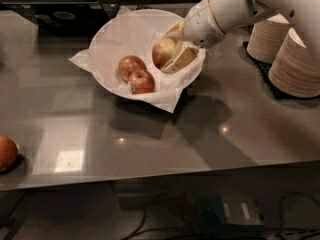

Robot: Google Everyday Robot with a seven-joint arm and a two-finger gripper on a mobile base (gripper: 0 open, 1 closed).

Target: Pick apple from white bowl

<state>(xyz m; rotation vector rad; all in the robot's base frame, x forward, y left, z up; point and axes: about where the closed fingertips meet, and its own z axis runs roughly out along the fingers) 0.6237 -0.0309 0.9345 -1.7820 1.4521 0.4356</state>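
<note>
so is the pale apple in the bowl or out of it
In: the apple sits inside the white bowl, clamped by the gripper reaching in. Whether it is off the paper, cannot tell.

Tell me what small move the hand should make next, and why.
Probably lift straight up. The hand sits in the white bowl with fingers flanking the apple, apparently gripping it; the two red apples lie apart.
</note>
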